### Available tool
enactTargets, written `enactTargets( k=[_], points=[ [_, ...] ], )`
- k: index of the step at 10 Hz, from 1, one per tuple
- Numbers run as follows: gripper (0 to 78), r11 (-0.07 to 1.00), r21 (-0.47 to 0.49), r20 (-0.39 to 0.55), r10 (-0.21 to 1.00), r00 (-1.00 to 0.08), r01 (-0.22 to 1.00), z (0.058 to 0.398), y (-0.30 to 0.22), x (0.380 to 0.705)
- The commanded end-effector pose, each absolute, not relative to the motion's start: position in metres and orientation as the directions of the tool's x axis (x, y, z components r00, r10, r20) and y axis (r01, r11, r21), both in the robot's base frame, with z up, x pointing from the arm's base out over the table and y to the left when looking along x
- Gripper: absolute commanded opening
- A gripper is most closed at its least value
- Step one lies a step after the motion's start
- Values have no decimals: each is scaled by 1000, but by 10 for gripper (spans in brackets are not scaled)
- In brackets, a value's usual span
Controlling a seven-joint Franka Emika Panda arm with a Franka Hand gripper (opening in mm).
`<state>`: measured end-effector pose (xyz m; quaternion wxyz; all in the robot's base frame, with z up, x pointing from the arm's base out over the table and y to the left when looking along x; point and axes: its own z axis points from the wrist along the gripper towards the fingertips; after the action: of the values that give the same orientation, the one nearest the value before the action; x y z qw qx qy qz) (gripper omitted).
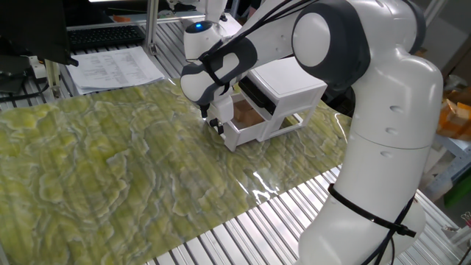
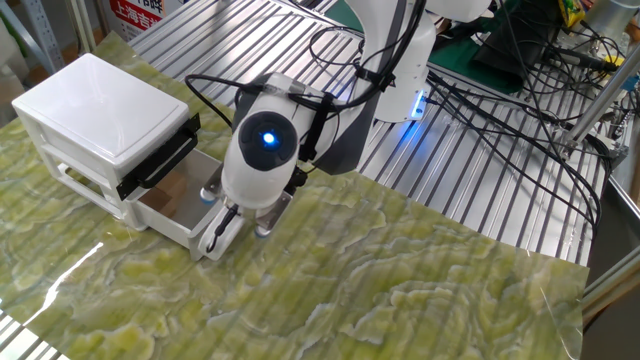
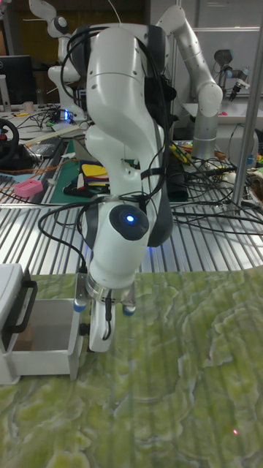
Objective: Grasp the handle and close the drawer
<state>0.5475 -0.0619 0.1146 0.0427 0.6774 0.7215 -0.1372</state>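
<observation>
Two fingers [image 3: 97, 330] at drawer [image 3: 45, 349] front

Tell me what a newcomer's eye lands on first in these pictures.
The big white robot arm dominates, bent down over the green marbled table cover, with a blue light glowing on its wrist. Its gripper hangs right at the front of the pulled-out lower drawer of a small white cabinet. Behind, black cables sprawl over the ribbed metal table.

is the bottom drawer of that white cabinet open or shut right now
Open. The drawer sticks out from the cabinet, its pale grey inside showing, with the gripper at its front.
</observation>
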Motion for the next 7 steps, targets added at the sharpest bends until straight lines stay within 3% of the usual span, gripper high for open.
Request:
enactTargets(
  k=[1, 7],
  points=[
    [773, 51, -140, -276, 957, -88, 989, 116, -62, 548],
    [773, 51, -139, -274, 958, -88, 989, 118, -62, 548]
  ],
)
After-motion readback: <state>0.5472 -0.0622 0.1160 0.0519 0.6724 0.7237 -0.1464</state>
